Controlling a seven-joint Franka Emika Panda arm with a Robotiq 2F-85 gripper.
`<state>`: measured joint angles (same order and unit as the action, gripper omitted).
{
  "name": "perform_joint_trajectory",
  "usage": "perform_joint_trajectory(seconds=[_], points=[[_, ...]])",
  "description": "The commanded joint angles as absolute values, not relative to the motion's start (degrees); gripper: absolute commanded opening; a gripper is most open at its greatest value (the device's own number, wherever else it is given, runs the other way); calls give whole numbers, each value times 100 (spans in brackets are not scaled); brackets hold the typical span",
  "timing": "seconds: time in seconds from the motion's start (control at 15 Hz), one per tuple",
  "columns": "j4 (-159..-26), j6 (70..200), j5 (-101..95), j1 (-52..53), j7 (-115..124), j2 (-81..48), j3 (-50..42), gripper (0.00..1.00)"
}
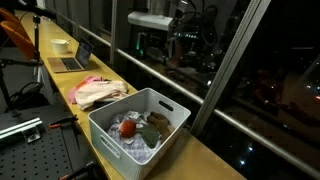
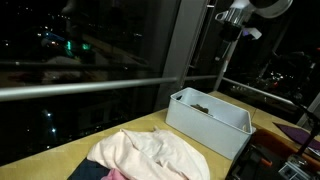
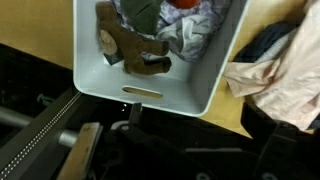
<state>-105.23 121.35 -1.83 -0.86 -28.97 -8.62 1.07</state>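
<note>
One white bin (image 1: 172, 132) of clothes (image 3: 195, 25), jaws apart above it, pink cloth (image 1: 98, 92) beside

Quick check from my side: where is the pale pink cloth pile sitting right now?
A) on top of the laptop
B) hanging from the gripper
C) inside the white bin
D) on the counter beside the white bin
D: in an exterior view the pale pink cloth pile lies on the wooden counter just outside the white bin, which holds other cloths.
</note>
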Motion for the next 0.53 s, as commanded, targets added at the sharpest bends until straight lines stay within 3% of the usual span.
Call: perform_joint_trajectory(seconds=[0.0,0.47], points=[[-9986,12431,-284,-274,-3244,-1723,51,100],[-8800,12586,-219,-620,-3647,-3274,169,100]])
